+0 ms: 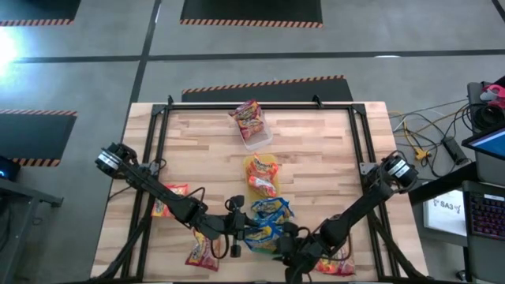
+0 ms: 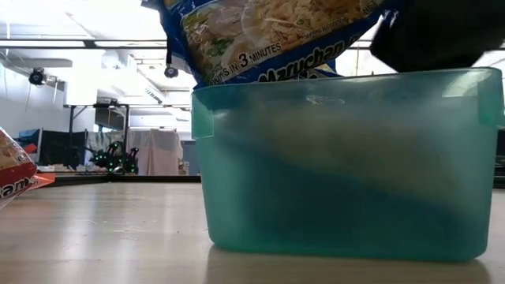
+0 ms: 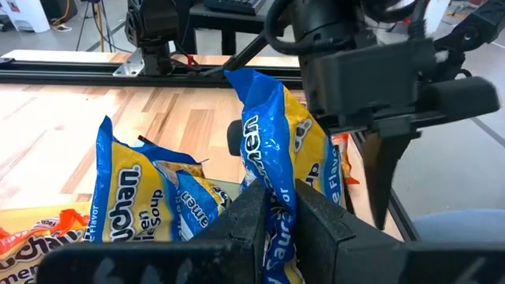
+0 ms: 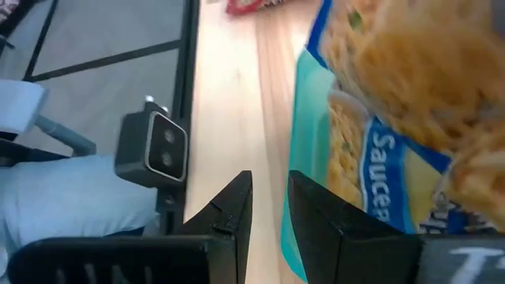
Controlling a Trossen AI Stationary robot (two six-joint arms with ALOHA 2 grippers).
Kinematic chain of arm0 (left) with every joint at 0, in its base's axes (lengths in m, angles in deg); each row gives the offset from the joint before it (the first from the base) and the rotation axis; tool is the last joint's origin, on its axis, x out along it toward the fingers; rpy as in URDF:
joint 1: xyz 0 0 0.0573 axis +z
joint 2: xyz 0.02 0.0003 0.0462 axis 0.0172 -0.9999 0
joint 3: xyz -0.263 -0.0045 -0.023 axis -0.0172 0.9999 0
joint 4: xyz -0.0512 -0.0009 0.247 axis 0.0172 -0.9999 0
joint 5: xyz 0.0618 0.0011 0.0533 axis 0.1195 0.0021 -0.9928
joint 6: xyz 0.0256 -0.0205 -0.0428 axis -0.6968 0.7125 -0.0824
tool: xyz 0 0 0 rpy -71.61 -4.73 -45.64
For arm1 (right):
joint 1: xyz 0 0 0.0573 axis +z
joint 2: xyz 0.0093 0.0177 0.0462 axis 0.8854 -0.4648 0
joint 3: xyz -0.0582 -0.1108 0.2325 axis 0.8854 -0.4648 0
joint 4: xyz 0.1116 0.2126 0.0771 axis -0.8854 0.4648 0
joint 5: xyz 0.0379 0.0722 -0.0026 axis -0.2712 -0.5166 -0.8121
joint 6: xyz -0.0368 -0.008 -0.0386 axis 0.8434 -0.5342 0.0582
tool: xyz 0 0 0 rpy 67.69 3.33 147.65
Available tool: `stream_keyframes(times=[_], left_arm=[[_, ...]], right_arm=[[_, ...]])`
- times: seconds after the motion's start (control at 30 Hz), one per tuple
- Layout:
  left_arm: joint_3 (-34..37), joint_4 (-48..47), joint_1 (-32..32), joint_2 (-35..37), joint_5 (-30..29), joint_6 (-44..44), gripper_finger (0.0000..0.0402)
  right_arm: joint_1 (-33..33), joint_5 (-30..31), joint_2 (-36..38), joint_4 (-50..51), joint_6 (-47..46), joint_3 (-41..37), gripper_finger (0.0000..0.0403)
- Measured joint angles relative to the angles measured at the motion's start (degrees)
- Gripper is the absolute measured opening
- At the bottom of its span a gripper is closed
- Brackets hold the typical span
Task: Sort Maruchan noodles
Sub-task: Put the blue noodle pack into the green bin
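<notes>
My left gripper (image 1: 241, 229) is shut on a blue-and-yellow Maruchan packet (image 3: 276, 134), which it holds over a green tray (image 2: 339, 173) at the table's near middle. The packet's lower end (image 2: 260, 47) dips behind the tray's rim. More blue packets (image 3: 126, 197) stand in the tray. My right gripper (image 4: 270, 197) hovers beside the tray's rim (image 4: 300, 134), toward the near right. Its fingers stand a narrow gap apart, and bare wood and the green tray's edge show between them. Orange packets lie in a yellow tray (image 1: 261, 175). A red packet sits in a clear tray (image 1: 252, 125). My left gripper pinches the blue packet's edge (image 3: 274, 185) between its two fingers. It comes from the table's left and slants slightly down. The packet stands on edge, lifted in the hold. Its lower end is inside the green tray, and I cannot tell whether that end rests on anything.
Loose red packets lie on the wood at the left (image 1: 170, 201), the near left (image 1: 201, 252) and the near right (image 1: 335, 264). A black frame (image 1: 158, 158) runs along the table's sides. Bare wood (image 1: 316, 158) lies between the trays and the right rail.
</notes>
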Motion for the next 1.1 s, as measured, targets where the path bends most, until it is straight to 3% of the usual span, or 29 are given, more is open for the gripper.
stream_keyframes(times=[0.53,0.83,1.1], left_arm=[[0.00,-0.11,-0.24,-0.74,0.05,0.44,0.0037],[0.00,-0.11,-0.24,-0.74,0.05,0.44,0.0037],[0.00,-0.11,-0.24,-0.74,0.07,0.44,0.0037]], right_arm=[[-0.28,3.02,-0.05,2.36,0.35,0.38,0.0070],[-0.28,2.97,-0.09,2.70,0.35,0.37,0.0013],[-0.71,2.96,-2.81,3.12,-0.91,0.34,0.0008]])
